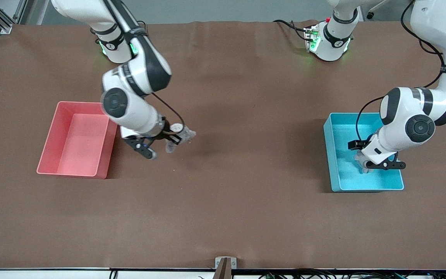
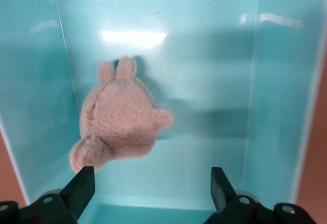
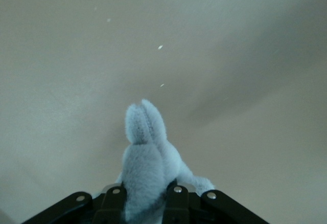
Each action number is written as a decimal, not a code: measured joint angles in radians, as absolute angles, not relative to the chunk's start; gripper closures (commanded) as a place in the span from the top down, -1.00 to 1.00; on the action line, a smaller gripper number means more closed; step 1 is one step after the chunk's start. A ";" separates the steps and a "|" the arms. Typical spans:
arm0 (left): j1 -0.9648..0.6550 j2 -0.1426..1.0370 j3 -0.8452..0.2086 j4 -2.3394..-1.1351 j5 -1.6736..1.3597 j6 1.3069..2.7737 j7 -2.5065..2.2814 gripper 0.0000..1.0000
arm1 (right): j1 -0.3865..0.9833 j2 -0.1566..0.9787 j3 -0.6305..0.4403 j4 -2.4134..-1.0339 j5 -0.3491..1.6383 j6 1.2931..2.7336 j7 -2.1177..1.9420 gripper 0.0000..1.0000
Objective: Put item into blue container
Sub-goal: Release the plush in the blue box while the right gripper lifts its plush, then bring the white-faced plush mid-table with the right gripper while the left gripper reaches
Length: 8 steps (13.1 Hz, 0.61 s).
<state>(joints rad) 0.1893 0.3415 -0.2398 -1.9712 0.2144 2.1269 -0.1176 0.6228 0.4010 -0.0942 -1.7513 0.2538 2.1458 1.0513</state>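
Left gripper (image 2: 148, 185) nearest camera, fingers spread wide, gripping nothing, hovering inside blue container (image 1: 337, 174). Pinkish plush (image 2: 120, 119) loose at its 11 o'clock on bin floor, I think. Right gripper (image 3: 145, 198) clamped on grey plush (image 3: 148, 157), over table (image 1: 246, 213) at pink bin's (image 1: 48, 155) 3 o'clock.

A brown tabletop (image 1: 246, 116) carries two low rectangular bins. The pink bin (image 1: 52, 164) sits toward the right arm's end, the blue container (image 1: 333, 155) toward the left arm's end.
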 measured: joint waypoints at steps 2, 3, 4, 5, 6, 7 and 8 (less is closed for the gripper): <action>0.188 0.317 -0.289 -1.931 0.173 2.051 -0.126 0.99 | 0.696 0.477 -0.094 -1.691 0.177 2.190 1.202 -0.99; 0.188 0.309 -0.320 -1.911 0.152 2.016 -0.153 0.99 | 0.727 0.512 -0.095 -1.665 0.144 2.213 1.266 -0.99; 0.187 0.304 -0.353 -1.893 0.132 1.987 -0.194 0.99 | 0.751 0.546 -0.095 -1.644 0.116 2.233 1.318 -0.99; 0.187 0.302 -0.393 -1.876 0.114 1.964 -0.246 0.99 | 0.771 0.579 -0.096 -1.625 0.090 2.250 1.364 -0.98; 0.186 0.302 -0.434 -1.864 0.097 1.955 -0.303 0.99 | 0.787 0.609 -0.096 -1.607 0.062 2.263 1.406 -0.98; 0.184 0.302 -0.475 -1.858 0.082 1.952 -0.360 0.99 | 0.801 0.635 -0.097 -1.590 0.032 2.272 1.444 -0.98; 0.181 0.303 -0.512 -1.854 0.075 1.952 -0.415 0.99 | 0.816 0.657 -0.097 -1.580 0.004 2.292 1.483 -0.98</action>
